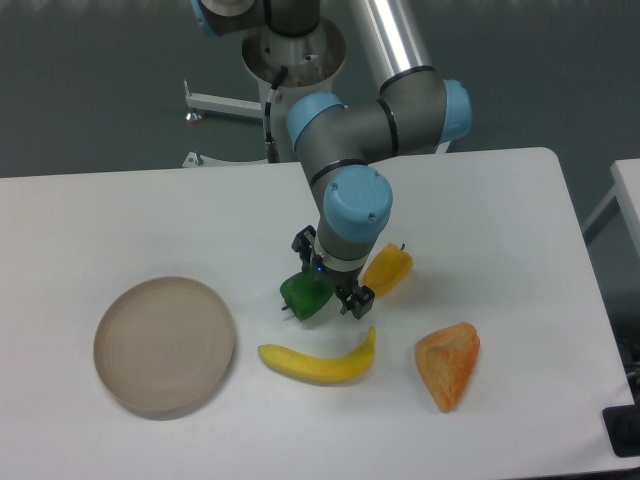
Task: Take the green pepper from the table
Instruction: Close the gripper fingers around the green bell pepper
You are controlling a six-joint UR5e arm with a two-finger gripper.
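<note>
Camera view shows the gripper [327, 290] above the green pepper [303, 295]; I cannot tell whether its fingers are clamped. Just beside it lies 1 yellow-orange pepper [388, 269].

The white table [120, 220] carries a beige plate [165, 346], banana [320, 362], orange wedge [449, 364], yellow pepper [388, 269] and green pepper [303, 294].
</note>
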